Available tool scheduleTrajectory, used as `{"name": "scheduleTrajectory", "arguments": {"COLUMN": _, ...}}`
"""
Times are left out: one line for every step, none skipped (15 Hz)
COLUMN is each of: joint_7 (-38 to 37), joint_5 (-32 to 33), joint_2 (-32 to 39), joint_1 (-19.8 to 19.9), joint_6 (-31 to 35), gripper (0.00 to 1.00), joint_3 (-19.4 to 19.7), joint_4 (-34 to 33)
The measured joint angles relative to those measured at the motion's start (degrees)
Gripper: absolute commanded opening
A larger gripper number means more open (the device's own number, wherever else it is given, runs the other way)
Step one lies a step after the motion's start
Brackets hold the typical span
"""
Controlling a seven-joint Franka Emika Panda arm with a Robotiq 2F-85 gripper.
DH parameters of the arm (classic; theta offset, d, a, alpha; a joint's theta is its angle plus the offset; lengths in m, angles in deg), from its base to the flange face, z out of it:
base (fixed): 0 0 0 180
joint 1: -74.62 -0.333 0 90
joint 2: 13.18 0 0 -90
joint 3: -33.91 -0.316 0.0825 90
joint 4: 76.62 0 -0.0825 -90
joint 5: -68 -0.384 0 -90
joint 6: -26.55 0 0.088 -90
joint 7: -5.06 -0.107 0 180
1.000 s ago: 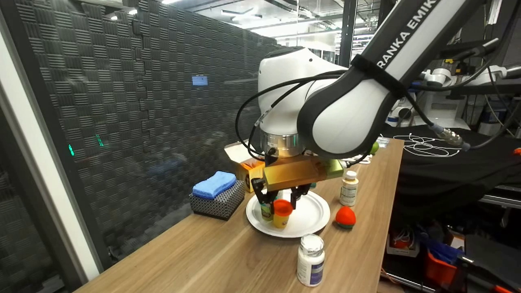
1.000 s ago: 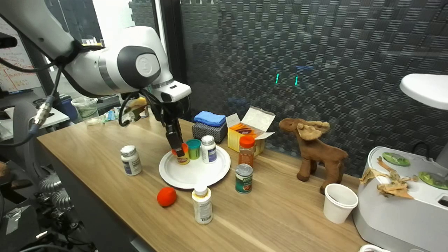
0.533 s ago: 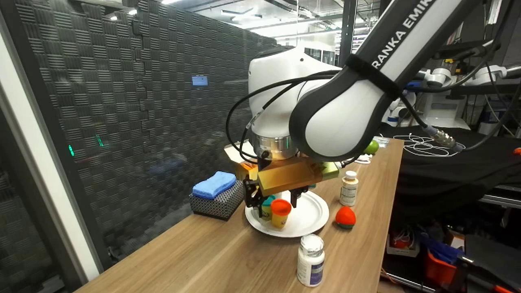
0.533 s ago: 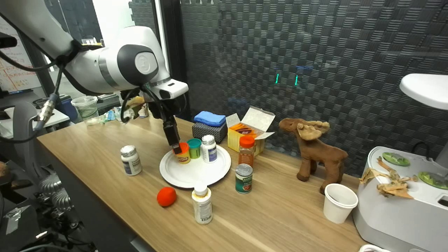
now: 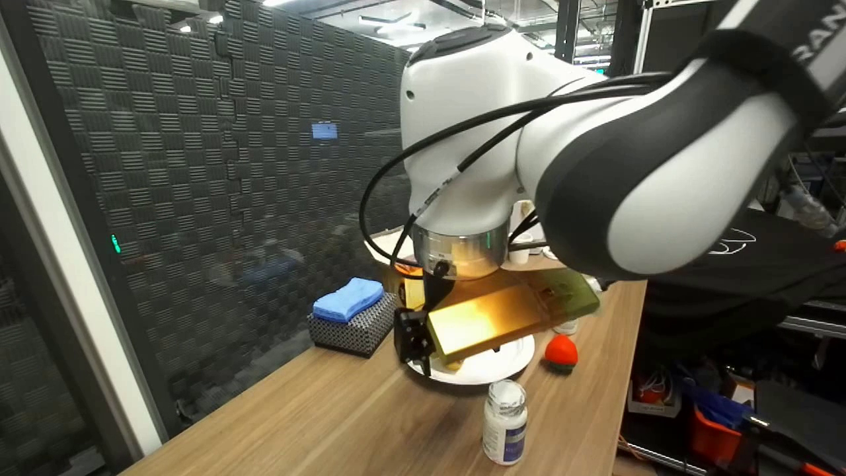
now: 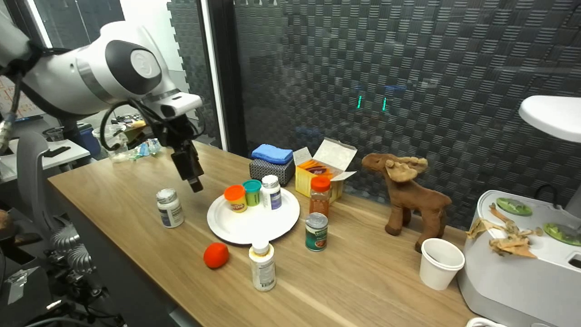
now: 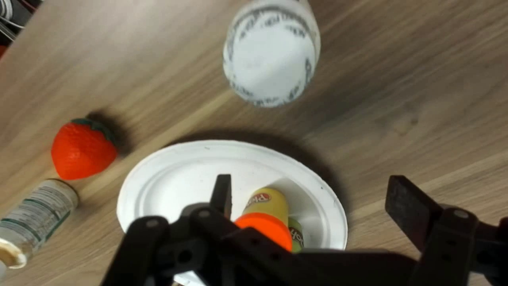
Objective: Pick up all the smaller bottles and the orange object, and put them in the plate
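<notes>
On the white plate (image 6: 254, 230) stand a yellow tub with an orange lid (image 6: 236, 200), a green tub with a teal lid (image 6: 252, 194) and a white bottle (image 6: 273, 196). Two more white bottles are on the table: one (image 6: 170, 211) with a silvery top off the plate's side, another (image 6: 262, 270) by its rim. The orange object, a red-orange strawberry shape (image 7: 82, 150), lies beside the plate. My gripper (image 7: 311, 192) is open with nothing held, hovering past the plate's edge on the silvery-topped bottle's side. In an exterior view it hides most of the tubs.
A green can (image 6: 316, 234) and a red-capped spice jar (image 6: 320, 200) stand by the plate. Behind are a yellow open box (image 6: 313, 181) and a blue sponge (image 6: 272, 153) on a dark block. A moose toy (image 6: 408, 195) and paper cups (image 6: 440, 263) stand farther along.
The fingers have spread wide and left the orange-lidded tub, which stands on the plate. The arm has moved off the plate toward the silvery-topped bottle's side of the table.
</notes>
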Motion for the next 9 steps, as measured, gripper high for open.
{"name": "scheduleTrajectory", "arguments": {"joint_7": -2.66, "joint_5": 1.24, "joint_2": -1.44, "joint_1": -0.29, "joint_6": -0.93, "gripper": 1.0, "joint_3": -0.83, "joint_4": 1.49}}
{"name": "scheduleTrajectory", "arguments": {"joint_7": -4.8, "joint_5": 1.86, "joint_2": -2.87, "joint_1": -0.34, "joint_6": -1.6, "gripper": 1.0, "joint_3": -1.86, "joint_4": 3.04}}
{"name": "scheduleTrajectory", "arguments": {"joint_7": -6.28, "joint_5": 1.9, "joint_2": -4.16, "joint_1": -0.31, "joint_6": -1.83, "gripper": 1.0, "joint_3": -2.91, "joint_4": 4.55}}
{"name": "scheduleTrajectory", "arguments": {"joint_7": -7.25, "joint_5": 1.8, "joint_2": -5.36, "joint_1": -0.22, "joint_6": -1.73, "gripper": 1.0, "joint_3": -4.0, "joint_4": 6.08}}
{"name": "scheduleTrajectory", "arguments": {"joint_7": -7.76, "joint_5": 1.59, "joint_2": -6.37, "joint_1": -0.09, "joint_6": -1.48, "gripper": 1.0, "joint_3": -5.03, "joint_4": 7.47}}
{"name": "scheduleTrajectory", "arguments": {"joint_7": -8.16, "joint_5": 1.38, "joint_2": -7.24, "joint_1": 0.09, "joint_6": -1.01, "gripper": 1.0, "joint_3": -5.94, "joint_4": 8.74}}
{"name": "scheduleTrajectory", "arguments": {"joint_7": -8.57, "joint_5": 1.24, "joint_2": -7.97, "joint_1": 0.34, "joint_6": -0.15, "gripper": 1.0, "joint_3": -6.68, "joint_4": 9.91}}
{"name": "scheduleTrajectory", "arguments": {"joint_7": -8.91, "joint_5": 1.08, "joint_2": -8.57, "joint_1": 0.74, "joint_6": 1.04, "gripper": 1.0, "joint_3": -7.26, "joint_4": 10.98}}
{"name": "scheduleTrajectory", "arguments": {"joint_7": -9.35, "joint_5": 1.06, "joint_2": -9.12, "joint_1": 1.19, "joint_6": 2.1, "gripper": 1.0, "joint_3": -7.62, "joint_4": 11.98}}
